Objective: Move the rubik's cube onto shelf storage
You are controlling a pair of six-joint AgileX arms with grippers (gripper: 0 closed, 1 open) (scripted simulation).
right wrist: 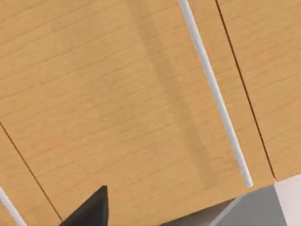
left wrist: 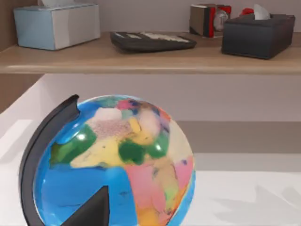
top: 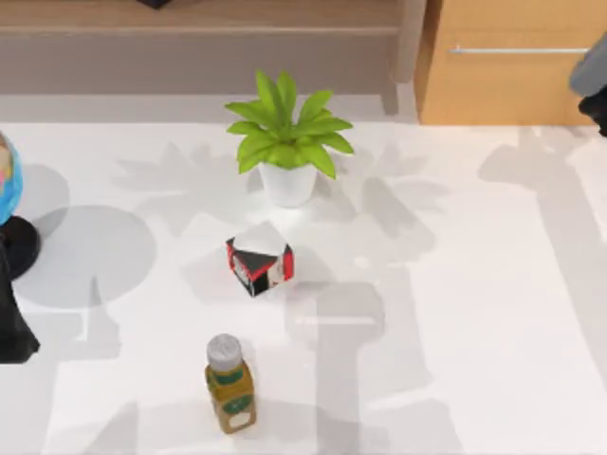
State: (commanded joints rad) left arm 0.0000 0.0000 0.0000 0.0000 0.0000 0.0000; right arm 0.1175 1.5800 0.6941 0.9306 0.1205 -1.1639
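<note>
The rubik's cube is out of view. The shelf storage [top: 199, 17] runs along the back of the table as a light-brown board with a beige post [top: 410, 38] at its right end. In the left wrist view the shelf storage [left wrist: 155, 59] carries a blue tissue box [left wrist: 56, 24], a black calculator [left wrist: 153, 41], a black tissue box [left wrist: 258, 34] and a small red clock [left wrist: 214, 19]. My left arm [top: 13, 313] is at the table's left edge, just in front of a globe [top: 8, 180]. My right arm [top: 593, 85] is at the back right, facing the drawer cabinet [top: 512, 85].
A potted plant [top: 287, 142] stands at the back centre, with a red-black-white box [top: 258, 261] in front of it. A capped bottle [top: 229, 384] stands near the front edge. The globe [left wrist: 115, 165] is close ahead of my left wrist. The cabinet handle [right wrist: 214, 89] is silver.
</note>
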